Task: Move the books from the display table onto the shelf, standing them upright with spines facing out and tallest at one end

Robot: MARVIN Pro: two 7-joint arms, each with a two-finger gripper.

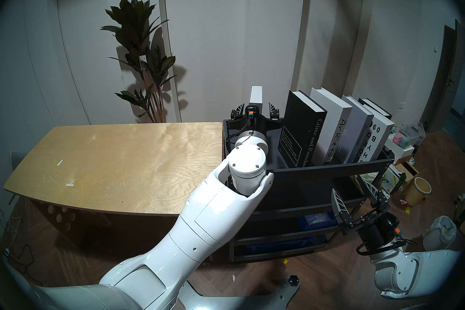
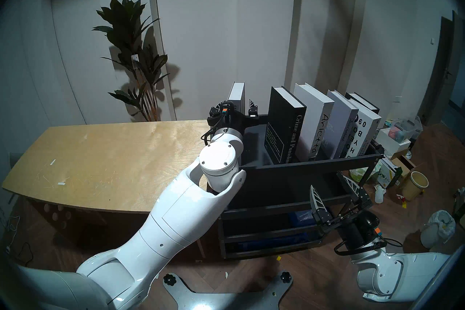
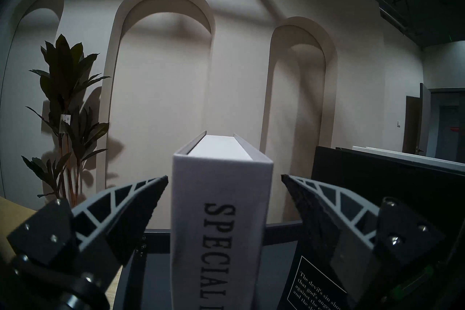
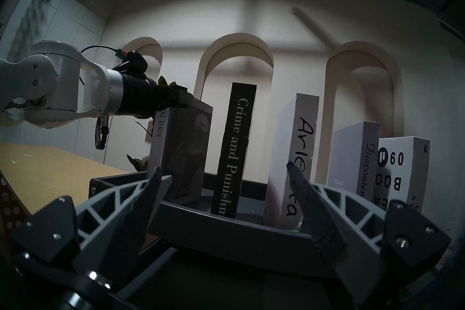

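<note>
Item: SPECIAL ISSUE book (image 3: 221,214), grey, upright at far-left end of shelf (image 1: 327,169) tray, apart from the Crime and Punishment book (image 1: 302,130) and rest of row to its right.
Left gripper (image 3: 224,178): jaws wide either side of spine, gripping nothing.
Right gripper (image 4: 224,176): spread wide, empty, near side of the shelf.
Display table (image 1: 113,163): no books on it.
Risk: book stands unsupported w/ gap; a finger clip on pull-back could tip it.
</note>
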